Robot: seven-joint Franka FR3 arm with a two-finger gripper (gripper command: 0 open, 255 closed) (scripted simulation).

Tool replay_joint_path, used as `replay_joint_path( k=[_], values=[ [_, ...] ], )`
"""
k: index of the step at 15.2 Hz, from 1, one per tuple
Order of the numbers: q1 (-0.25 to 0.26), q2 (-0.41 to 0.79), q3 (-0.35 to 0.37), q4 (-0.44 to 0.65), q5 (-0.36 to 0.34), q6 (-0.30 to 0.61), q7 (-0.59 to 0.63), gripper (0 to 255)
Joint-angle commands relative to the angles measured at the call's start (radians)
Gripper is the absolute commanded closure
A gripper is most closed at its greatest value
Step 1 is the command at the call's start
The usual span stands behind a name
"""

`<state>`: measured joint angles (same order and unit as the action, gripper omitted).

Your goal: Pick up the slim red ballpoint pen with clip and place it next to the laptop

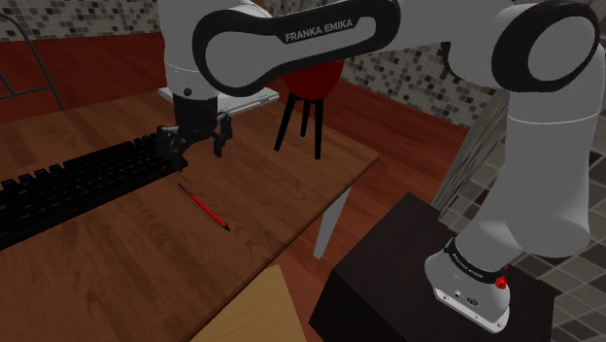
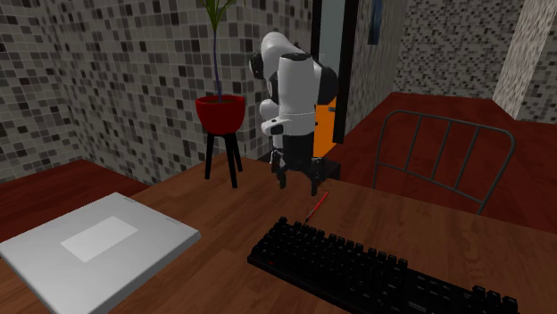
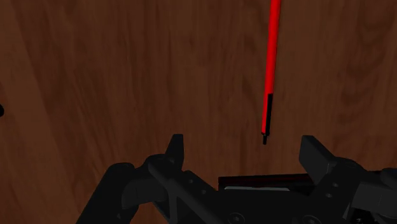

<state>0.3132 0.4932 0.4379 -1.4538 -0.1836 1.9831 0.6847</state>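
Table: brown wood grain, carrying everything listed below except the arm and chair.

Arm: white with dark joints, reaching from its dark stand out over the table.

Chair: grey metal frame, standing at the table's far side in the second exterior view.

Laptop: grey, lid closed, lying flat at the second exterior view's lower left.

Keyboard: black, long, lying on the table beside the laptop and apart from it.

Plant pot: red, on a black three-legged stand on the table.

End effector: all black, released, its fingers spread wide with nothing between them; it hangs above the table near the keyboard's end.

Pen: slim, red with a dark tip, lying flat on bare wood just beyond the keyboard's end, well apart from the laptop. The dark tip points toward the end effector and touches neither finger.
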Motion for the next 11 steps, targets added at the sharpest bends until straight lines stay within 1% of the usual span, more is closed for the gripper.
replay_joint_path(
  k=[1, 2, 3, 10, 11],
  values=[
    [0.046, 0.092, -0.008, 0.116, -0.033, -0.03, 0.015, 0],
    [0.069, 0.139, -0.013, 0.18, -0.047, -0.048, 0.018, 0],
    [0.08, 0.159, -0.016, 0.208, -0.052, -0.056, 0.019, 0],
    [0.083, 0.194, -0.025, 0.162, -0.065, 0.023, 0.028, 0],
    [0.083, 0.194, -0.025, 0.162, -0.065, 0.023, 0.028, 0]
  ],
)
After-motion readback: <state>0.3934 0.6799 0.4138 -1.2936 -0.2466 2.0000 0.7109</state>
